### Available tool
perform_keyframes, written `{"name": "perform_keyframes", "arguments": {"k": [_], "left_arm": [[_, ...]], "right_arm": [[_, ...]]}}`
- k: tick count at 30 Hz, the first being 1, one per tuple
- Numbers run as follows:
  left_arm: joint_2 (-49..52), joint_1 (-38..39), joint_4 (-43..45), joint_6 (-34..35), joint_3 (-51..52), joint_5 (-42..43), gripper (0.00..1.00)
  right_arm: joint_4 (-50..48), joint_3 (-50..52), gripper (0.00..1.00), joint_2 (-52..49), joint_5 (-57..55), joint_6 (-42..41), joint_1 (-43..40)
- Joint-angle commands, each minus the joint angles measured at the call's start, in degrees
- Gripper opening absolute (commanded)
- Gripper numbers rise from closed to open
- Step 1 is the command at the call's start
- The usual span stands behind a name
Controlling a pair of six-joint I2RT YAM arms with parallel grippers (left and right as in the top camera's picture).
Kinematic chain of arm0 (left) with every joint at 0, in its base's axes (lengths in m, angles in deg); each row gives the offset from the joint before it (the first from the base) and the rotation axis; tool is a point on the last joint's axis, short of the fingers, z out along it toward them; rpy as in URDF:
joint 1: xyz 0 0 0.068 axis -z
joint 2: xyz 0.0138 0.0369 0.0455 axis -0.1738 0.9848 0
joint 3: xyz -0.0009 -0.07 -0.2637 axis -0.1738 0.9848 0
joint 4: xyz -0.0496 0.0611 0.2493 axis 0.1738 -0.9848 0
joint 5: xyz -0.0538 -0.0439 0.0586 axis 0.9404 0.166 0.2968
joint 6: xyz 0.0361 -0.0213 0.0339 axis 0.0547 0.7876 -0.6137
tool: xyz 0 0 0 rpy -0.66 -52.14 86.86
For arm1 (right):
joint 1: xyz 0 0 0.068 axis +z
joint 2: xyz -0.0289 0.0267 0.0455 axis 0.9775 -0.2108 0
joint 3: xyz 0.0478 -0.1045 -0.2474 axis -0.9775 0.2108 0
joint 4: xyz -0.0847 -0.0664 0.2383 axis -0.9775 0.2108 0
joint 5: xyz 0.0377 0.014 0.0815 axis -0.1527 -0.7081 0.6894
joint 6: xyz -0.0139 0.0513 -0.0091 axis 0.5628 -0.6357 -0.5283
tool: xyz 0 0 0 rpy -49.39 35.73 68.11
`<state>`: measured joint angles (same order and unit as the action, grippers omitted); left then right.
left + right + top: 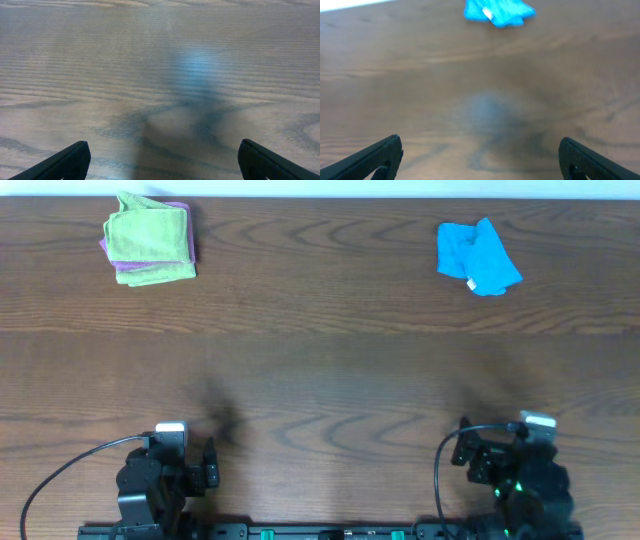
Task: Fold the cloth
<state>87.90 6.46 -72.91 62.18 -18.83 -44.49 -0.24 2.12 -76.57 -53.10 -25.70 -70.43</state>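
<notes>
A crumpled blue cloth (477, 257) lies at the far right of the table; it also shows at the top of the right wrist view (499, 11). My left gripper (190, 465) sits at the near left edge, open and empty over bare wood (161, 159). My right gripper (492, 460) sits at the near right edge, open and empty, far from the blue cloth (479, 157).
A folded stack of green cloth over purple cloth (150, 240) lies at the far left corner. The dark wooden table (320, 370) spans the view. Black cables loop beside both arm bases at the near edge.
</notes>
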Motion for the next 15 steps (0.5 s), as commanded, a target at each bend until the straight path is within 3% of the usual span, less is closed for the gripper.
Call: {"name": "perform_keyframes", "arguments": {"k": [1,7,15], "left_arm": [[-0.52,-0.28,-3.45,-1.05,0.5,-1.05,0.95],[-0.52,-0.28,-3.45,-1.05,0.5,-1.07,0.95],[-0.52,-0.28,-3.45,-1.05,0.5,-1.05,0.95]], "right_arm": [[-2.89,6.1,0.99,1.44,2.23,1.07,-2.14],[-7.52,14.27,0.99,6.67,5.92,3.13,-4.42],[-6.75,14.47,0.99,6.69,5.92,7.45,-5.09]]}}
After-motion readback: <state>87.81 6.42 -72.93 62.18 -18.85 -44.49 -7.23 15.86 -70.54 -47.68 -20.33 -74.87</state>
